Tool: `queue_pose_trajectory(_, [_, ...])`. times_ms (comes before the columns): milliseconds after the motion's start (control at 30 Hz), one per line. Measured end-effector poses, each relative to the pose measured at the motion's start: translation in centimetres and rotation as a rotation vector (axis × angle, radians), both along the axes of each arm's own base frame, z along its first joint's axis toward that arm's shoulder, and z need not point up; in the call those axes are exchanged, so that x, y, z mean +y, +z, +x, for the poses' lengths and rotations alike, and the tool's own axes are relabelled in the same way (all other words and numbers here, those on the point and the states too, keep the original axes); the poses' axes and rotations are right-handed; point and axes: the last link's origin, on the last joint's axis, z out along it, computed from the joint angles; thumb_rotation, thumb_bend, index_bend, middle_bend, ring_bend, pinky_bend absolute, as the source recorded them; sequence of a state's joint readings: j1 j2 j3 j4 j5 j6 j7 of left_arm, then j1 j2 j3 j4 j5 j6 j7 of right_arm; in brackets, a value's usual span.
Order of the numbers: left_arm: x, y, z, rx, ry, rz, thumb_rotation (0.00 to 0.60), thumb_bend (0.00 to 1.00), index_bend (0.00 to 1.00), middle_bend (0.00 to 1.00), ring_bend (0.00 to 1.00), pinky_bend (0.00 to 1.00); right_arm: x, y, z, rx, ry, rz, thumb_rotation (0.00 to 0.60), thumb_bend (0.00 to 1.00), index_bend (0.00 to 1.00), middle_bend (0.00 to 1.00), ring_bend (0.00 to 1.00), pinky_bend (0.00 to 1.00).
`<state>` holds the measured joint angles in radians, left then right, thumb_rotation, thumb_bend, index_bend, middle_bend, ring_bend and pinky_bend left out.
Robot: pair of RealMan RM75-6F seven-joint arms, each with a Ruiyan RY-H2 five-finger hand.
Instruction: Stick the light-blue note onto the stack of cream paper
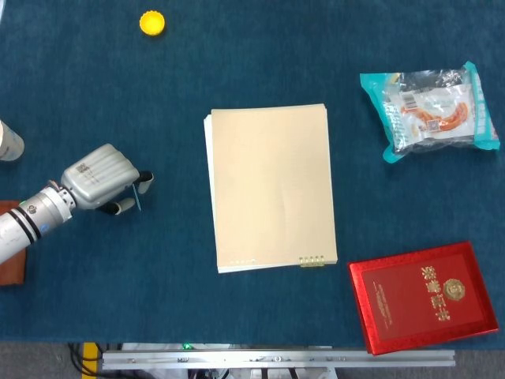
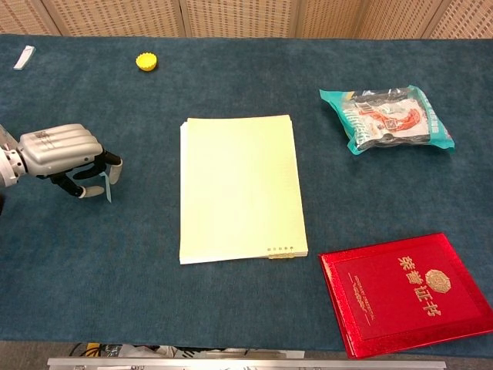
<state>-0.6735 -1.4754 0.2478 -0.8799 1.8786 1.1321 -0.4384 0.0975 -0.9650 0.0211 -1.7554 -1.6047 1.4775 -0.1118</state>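
The robot's left hand point(image 1: 101, 178), a grey ribbed metal hand on a silver forearm, hangs low over the dark blue felt-covered bench point(image 1: 158, 95), well to the left of the stack of cream paper point(image 1: 272, 188), with its fingers curled in and the small light-blue note point(image 2: 107, 185) pinched at their tips; the note shows only as a thin pale sliver standing on edge below the fingertips point(image 2: 112, 162), so which face carries the adhesive cannot be told. The right hand appears in neither view. The cream stack lies flat in the middle of the bench, its long side running away from the robot, with a small row of gold clips at its near right corner and nothing lying on its top sheet. Beyond the stack and to its left sits a yellow plastic bottle cap point(image 1: 152, 23); to its right and further back lies a teal-edged clear snack packet point(image 1: 430, 110); a glossy red certificate folder with gold lettering point(image 1: 426, 295) rests just beside the stack's near right corner. The step in hand looks like the grasp: the note appears gripped but still down at the felt, and it is not yet over the paper. The next move calls for a lift and a sideways travel toward the stack, turning the note flat with its sticky side down, then pressing it onto the bare top sheet before the fingers let go
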Motion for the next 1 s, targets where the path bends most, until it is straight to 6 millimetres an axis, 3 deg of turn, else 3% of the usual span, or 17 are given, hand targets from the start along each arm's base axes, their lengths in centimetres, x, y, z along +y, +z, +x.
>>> queue_pose_trajectory(1000, [-0.1, -1.0, -1.1, -0.017, 0.045, -0.023, 0.6, 0.33, 0.48, 0.83, 0.87, 0.84, 0.0, -0.1, 0.6, 0.01, 0.006, -0.006, 0.6, 0.01, 0.05, 0.15, 0.0, 0.0])
